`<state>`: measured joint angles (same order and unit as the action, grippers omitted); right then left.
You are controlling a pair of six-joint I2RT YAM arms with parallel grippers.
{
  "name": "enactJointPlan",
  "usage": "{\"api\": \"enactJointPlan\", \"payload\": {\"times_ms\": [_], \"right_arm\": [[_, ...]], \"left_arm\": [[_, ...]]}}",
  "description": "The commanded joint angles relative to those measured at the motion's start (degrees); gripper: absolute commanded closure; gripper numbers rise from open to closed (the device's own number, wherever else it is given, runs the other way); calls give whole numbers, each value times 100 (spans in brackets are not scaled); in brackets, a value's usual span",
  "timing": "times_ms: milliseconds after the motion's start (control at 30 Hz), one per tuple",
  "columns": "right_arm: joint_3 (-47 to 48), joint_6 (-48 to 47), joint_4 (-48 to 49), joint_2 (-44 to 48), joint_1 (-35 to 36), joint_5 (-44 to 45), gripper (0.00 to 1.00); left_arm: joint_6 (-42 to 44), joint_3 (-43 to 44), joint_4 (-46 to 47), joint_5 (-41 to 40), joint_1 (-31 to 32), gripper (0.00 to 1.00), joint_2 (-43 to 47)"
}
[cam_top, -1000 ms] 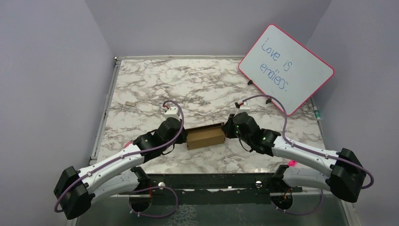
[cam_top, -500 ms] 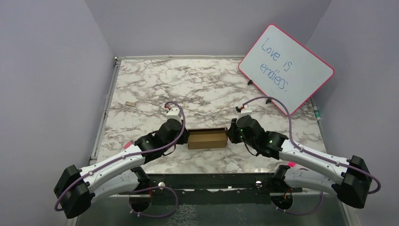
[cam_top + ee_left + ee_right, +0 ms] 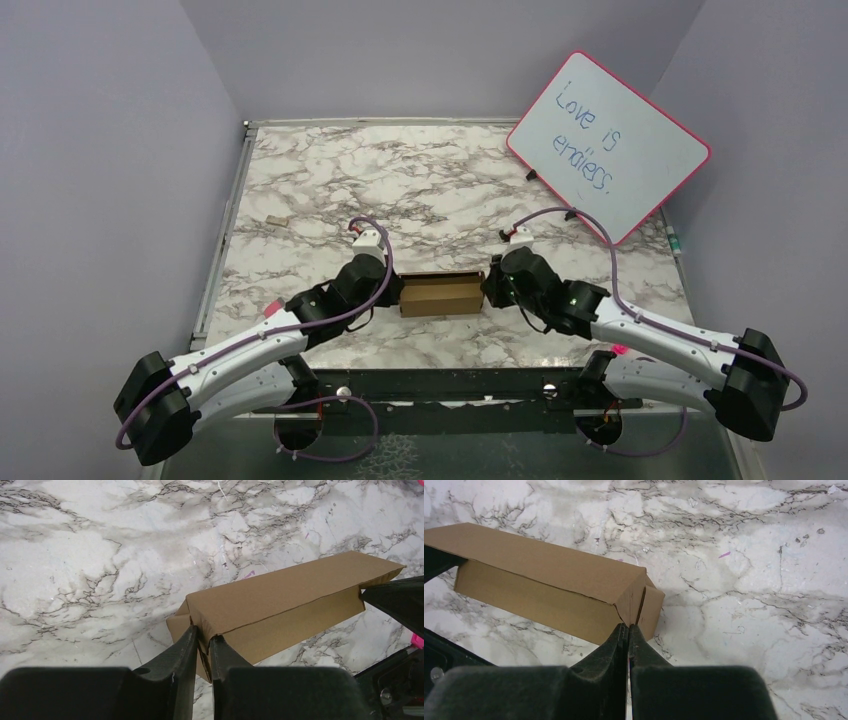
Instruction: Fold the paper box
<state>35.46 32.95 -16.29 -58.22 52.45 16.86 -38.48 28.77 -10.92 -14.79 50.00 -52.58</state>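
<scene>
Okay: marble desk (image 3: 430,180) had a pink-framed whiteboard (image 3: 608,145) leaning at its far right. The paper box (image 3: 441,294), folded to an oblong, lay near the front edge between both arms. The left gripper (image 3: 202,641) had narrow jaws pinching the box's end flap. The right gripper (image 3: 628,630) had jaws practically together, tips touching the other end; grip unclear. A tan scrap (image 3: 277,220) sat far left.

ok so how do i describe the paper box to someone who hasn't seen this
On the marble table, look near the front edge, where the two arms meet. The paper box lies between the left gripper and the right gripper: a plain brown oblong, far bigger than the tan scrap and unlike the pink-framed whiteboard.
</scene>
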Motion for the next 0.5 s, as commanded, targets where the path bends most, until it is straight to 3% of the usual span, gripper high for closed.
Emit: {"api": "enactJointPlan", "payload": {"times_ms": [0, 200, 467], "right_arm": [[-305, -13, -362, -121, 1, 30, 93], [-261, 59, -484, -67, 2, 132, 91], [290, -80, -711, 286, -2, -61, 74]], "left_arm": [[-12, -317, -472, 315, 36, 84, -191], [60, -212, -629, 222, 36, 77, 65], [10, 267, -1123, 222, 36, 51, 731]]}}
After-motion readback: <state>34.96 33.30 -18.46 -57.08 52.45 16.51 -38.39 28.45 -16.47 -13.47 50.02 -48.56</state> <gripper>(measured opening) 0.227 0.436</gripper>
